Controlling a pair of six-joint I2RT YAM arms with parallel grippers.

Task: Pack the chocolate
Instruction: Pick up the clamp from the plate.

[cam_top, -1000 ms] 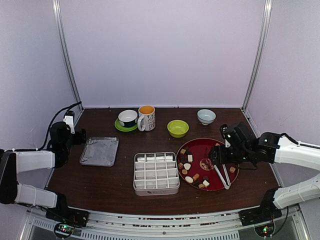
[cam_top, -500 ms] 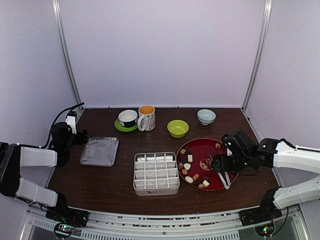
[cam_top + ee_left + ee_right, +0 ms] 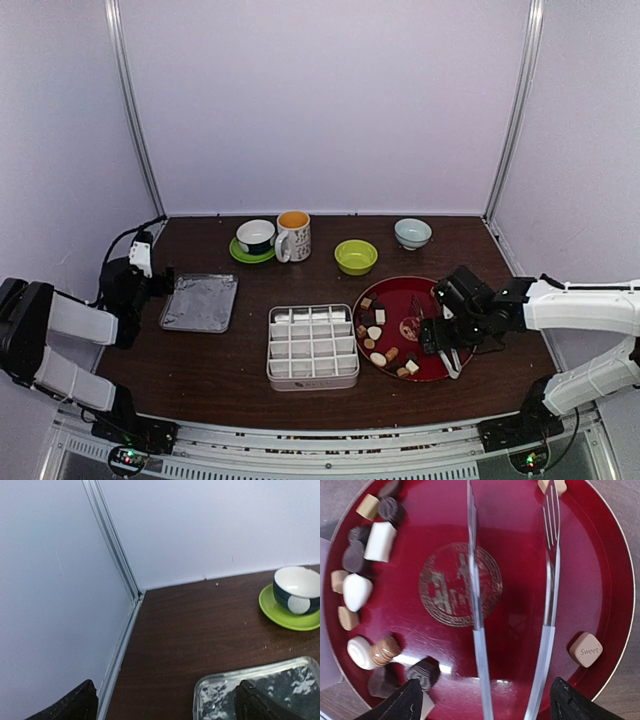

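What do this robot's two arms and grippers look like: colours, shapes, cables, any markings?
The left arm and right arm have smooth white tubular links joined by bulky black joints. The left gripper and right gripper are black and two-fingered. A black cable loops behind the left wrist. Small green and red lights glow at the bases. No markings are readable.

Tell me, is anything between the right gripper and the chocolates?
Only the metal tongs, lying on the red plate right under the open right gripper. The chocolates sit along the plate's left rim. Nothing visible blocks them from the white divided box.
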